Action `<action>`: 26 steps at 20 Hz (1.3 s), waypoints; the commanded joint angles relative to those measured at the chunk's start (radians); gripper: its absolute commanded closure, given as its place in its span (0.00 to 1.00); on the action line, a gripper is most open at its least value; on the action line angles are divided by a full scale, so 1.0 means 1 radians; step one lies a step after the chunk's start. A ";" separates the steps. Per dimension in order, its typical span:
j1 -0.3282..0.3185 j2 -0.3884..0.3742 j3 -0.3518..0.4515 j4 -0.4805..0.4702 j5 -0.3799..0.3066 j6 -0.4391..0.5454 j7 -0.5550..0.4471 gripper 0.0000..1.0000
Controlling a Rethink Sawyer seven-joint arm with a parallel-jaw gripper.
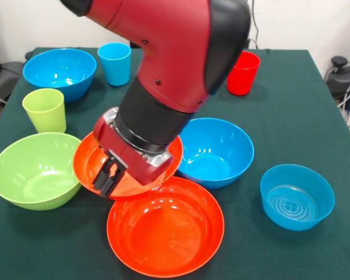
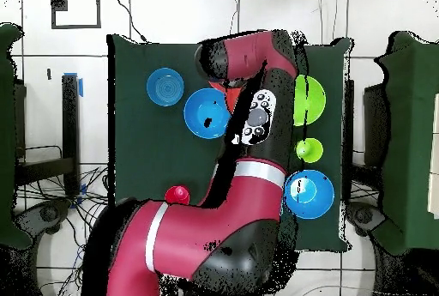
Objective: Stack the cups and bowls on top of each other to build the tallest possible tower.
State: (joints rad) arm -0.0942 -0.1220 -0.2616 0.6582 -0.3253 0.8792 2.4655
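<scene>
Shiny smooth plastic everywhere: the orange bowl right under the gripper and the green bowl beside it gleam, the table wears matt dark green cloth, the arm glossy red shell.

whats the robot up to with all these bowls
The red arm's gripper is above the rear orange bowl, which tilts with its rim over the front orange bowl. Whether it grips the bowl isn't clear. The green bowl, blue bowls and cups sit separately on the table; no tower is built.
</scene>
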 commanded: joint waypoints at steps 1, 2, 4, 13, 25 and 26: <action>0.087 -0.020 0.052 0.069 -0.047 0.087 -0.216 1.00; 0.092 -0.022 0.049 0.073 -0.043 0.093 -0.207 1.00; 0.098 -0.029 0.046 0.085 -0.032 0.100 -0.194 1.00; 0.113 -0.039 0.020 0.090 -0.026 0.111 -0.186 1.00; 0.118 -0.036 0.015 0.109 -0.022 0.125 -0.182 1.00; 0.116 -0.034 0.016 0.108 -0.013 0.146 -0.177 1.00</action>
State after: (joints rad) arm 0.0213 -0.1668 -0.3078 0.6611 -0.3247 0.9055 2.4655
